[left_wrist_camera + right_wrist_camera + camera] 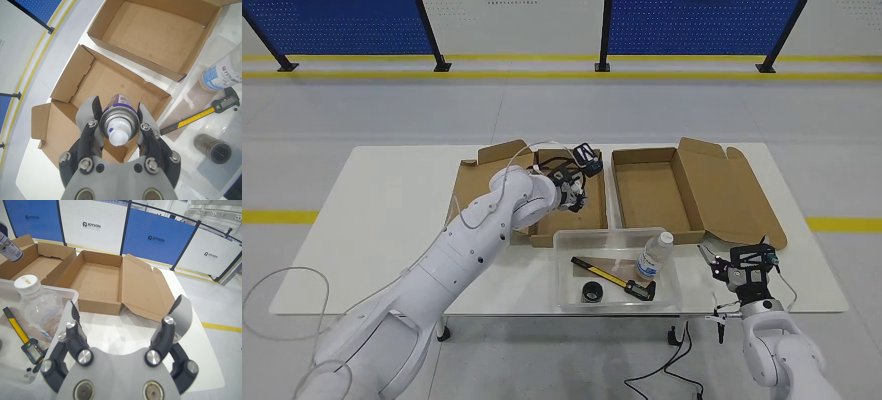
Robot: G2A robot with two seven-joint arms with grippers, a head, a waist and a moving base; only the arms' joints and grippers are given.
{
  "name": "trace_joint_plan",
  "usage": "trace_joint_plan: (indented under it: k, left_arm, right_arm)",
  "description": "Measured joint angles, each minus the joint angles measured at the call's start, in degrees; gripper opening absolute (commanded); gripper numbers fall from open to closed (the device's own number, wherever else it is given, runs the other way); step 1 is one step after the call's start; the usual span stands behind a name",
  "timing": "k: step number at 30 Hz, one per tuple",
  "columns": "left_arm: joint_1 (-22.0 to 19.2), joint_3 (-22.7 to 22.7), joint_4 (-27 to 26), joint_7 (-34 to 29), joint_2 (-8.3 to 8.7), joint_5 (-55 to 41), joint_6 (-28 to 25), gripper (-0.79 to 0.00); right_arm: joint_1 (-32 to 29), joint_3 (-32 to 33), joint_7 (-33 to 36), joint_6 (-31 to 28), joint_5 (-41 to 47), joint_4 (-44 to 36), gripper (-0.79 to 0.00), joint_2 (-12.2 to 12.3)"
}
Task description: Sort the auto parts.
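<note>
Left claw pinching spray can above left box, likely lined up for drop-in; right claw spread, empty, beside tray, out of the way.

The left arm stretches from the near left corner diagonally out towards the far middle of the table, its white links nearly straight and the wrist bent downward at the end. The left gripper points slantwise outward and down, with its two fingers pressed against opposite sides of a tilted spray can, which hangs in the grip. The right arm is drawn back at the near right edge, showing little beyond its forearm and wrist. The right gripper faces the far side, held low and roughly level, its jaws spread wide with nothing between them.
</note>
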Motion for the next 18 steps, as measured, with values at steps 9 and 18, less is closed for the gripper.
trace_joint_plan:
  k: [9,18]
  left_arm:
    - [-0.02,0.01,-0.02,-0.03,0.01,0.01,-0.07,-0.785]
    - [1.62,-1.24,0.48,-2.05,-0.28,-2.03,3.38,-0.785]
  right_arm:
    - [0.0,0.0,0.0,0.0,0.0,0.0,0.0,0.0]
    - [0.0,0.0,0.0,0.0,0.0,0.0,0.0,0.0]
